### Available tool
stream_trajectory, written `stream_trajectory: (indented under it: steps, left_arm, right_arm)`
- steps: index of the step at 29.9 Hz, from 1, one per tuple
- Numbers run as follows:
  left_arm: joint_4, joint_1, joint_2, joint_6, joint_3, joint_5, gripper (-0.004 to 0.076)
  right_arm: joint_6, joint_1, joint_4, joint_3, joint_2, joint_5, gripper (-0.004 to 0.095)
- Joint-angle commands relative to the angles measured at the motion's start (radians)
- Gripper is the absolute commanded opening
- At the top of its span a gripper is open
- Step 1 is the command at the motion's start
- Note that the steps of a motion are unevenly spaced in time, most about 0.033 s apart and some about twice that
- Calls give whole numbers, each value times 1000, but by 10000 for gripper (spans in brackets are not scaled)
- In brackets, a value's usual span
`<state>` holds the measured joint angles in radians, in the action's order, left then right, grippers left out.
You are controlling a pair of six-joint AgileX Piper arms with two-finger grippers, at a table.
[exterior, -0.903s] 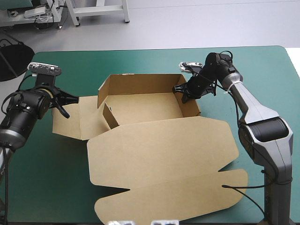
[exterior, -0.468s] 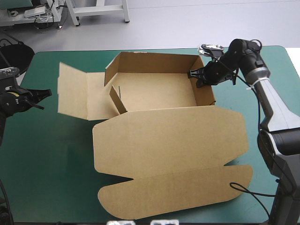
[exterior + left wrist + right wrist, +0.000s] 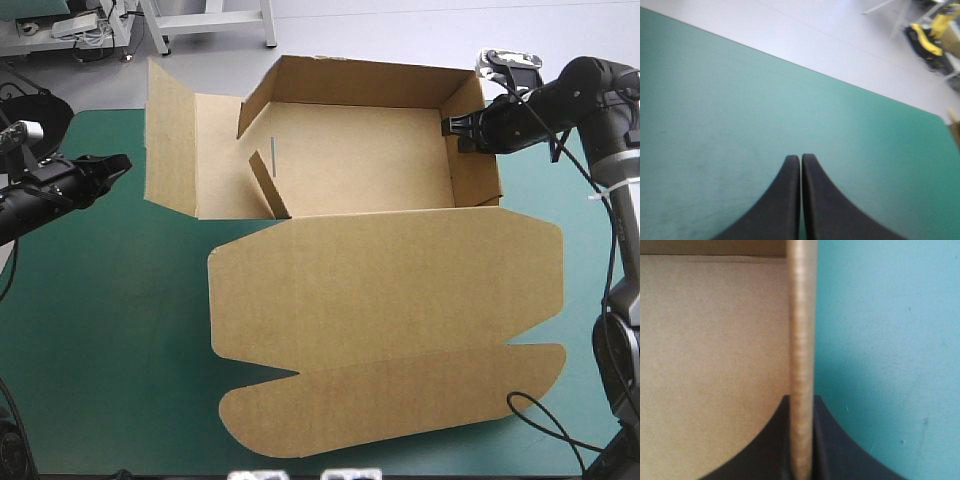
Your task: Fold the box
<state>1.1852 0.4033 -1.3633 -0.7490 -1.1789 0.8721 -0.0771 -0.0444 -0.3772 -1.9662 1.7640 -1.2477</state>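
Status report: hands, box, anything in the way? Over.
Right hand shut on the box, at its right wall. Left hand shut, empty, over the teal-green cover, apart from the box. Open tray, lid flat, left flap splayed out. No obstruction seen.

The box (image 3: 385, 300) is plain, unprinted brown board, its cut edge a paler, finely ribbed tan. The tabletop (image 3: 100, 340) cover is an even teal-green, with a few tiny dark specks, possibly scuffs, near the box wall. The left end effector (image 3: 801, 157) and right end effector (image 3: 801, 399) are solid black.
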Motion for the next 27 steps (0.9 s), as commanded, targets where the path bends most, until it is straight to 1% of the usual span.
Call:
stream_trajectory:
  steps: [1, 7, 10, 15, 19, 22, 27]
  left_arm:
    - [202, -26, -5, -67, -27, 105, -6]
    - [230, -107, -23, -71, -27, 197, -9]
    - [253, -149, -23, -73, -27, 257, -9]
    - [360, -173, -23, -76, -27, 364, -9]
    - [388, -174, -23, -78, -27, 384, -9]
    - [390, -174, -23, -78, -27, 422, -9]
    - [393, -174, -17, -78, -27, 421, -9]
  right_arm:
    - [-2, 8, -54, -29, -82, 29, -13]
    - [-6, 6, -76, -29, -97, 37, -13]
    - [-8, 6, -96, -29, -97, 58, -13]
    - [-28, -13, -103, -29, -97, 78, -13]
    - [-42, -56, -80, -29, -97, 111, -13]
    - [-43, -86, -44, -29, -97, 145, -13]
    - [-23, -118, 38, -29, -91, 176, -13]
